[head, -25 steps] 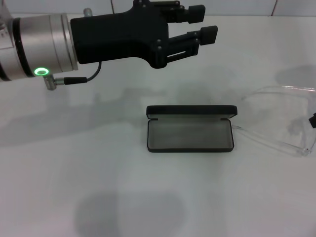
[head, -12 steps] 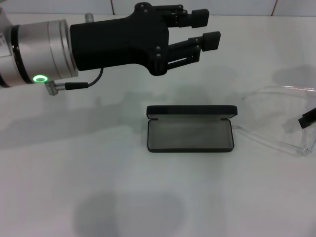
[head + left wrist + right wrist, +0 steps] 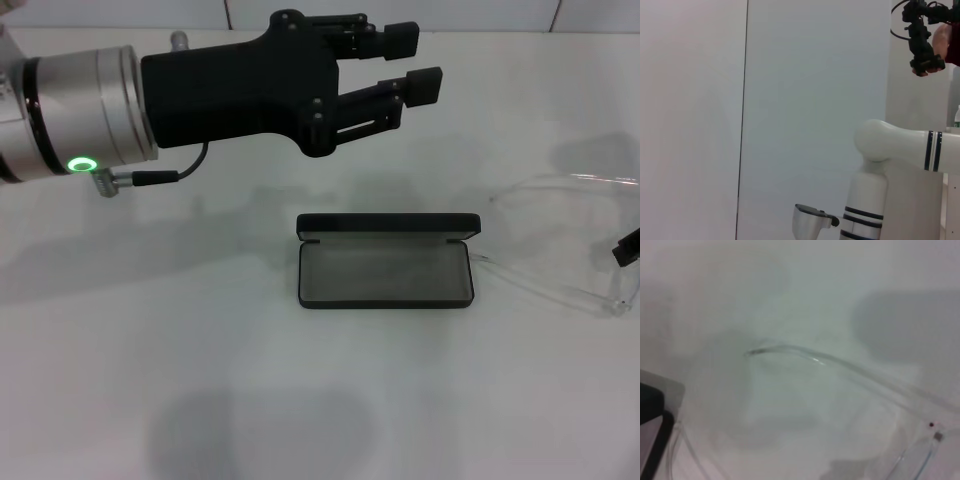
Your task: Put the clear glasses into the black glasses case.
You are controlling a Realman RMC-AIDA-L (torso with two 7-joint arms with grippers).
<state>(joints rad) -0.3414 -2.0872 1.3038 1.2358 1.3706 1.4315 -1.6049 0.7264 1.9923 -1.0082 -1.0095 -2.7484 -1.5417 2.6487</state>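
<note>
The black glasses case (image 3: 385, 262) lies open in the middle of the white table, lid up at the back and grey lining showing. A corner of the case (image 3: 651, 412) appears in the right wrist view. The clear glasses (image 3: 560, 181) rest on the table to the right of the case, with one thin arm reaching toward the case's right end. The right wrist view looks down on the glasses (image 3: 840, 365) from close above. My left gripper (image 3: 412, 62) hovers open and empty behind and above the case. Only a black tip of my right gripper (image 3: 628, 246) shows at the right edge, by the glasses.
The white table (image 3: 200, 330) spreads all round the case, with a tiled wall behind it. The left wrist view faces a pale wall and another white robot arm (image 3: 900, 145), away from the table.
The black tip of my right gripper came down to the table by the glasses. My left gripper has hardly moved.
</note>
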